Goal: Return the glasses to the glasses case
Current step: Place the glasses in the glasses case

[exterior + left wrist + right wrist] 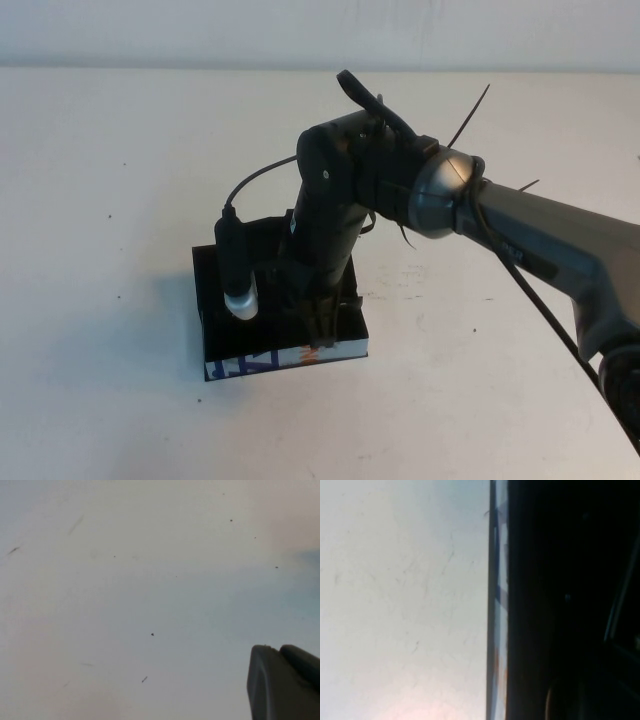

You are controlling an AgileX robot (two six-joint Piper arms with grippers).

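White table (120, 150) bears the glasses case (222, 345); right gripper (322, 335) inside, grip unclear.

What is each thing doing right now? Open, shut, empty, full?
glasses case: lying open on the table, right arm reaching down into it.
glasses: not visible, hidden by the arm or too dark to tell.
right gripper: down inside the case; what it holds cannot be seen.
left gripper: parked over bare table, away from the case.
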